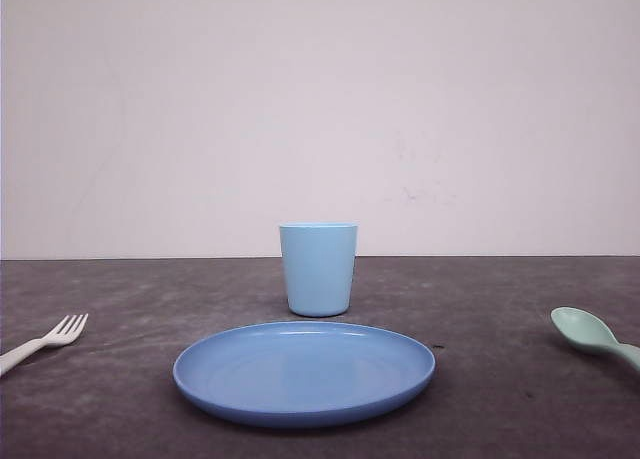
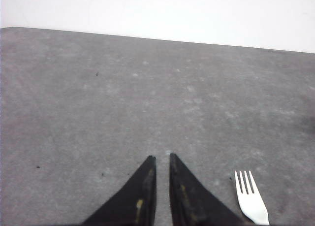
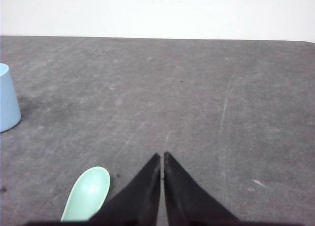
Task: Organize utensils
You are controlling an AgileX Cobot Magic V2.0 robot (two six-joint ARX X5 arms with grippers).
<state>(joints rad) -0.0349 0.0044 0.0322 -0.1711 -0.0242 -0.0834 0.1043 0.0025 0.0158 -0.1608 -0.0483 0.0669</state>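
The white fork point(image 1: 48, 341) runs off the left edge of the front view, handle lost past the tines. In the left wrist view it's cut at the neck. The mint-green spoon point(image 1: 593, 336) loses its handle at the right edge; the right wrist view clips it too, and half the light blue cup point(image 3: 8, 98).

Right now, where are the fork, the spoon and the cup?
fork point(image 1: 62, 332), front view, on the tines.
spoon point(image 1: 583, 329), front view, on the oval bowl.
cup point(image 1: 318, 269), front view, on the middle of its side wall.
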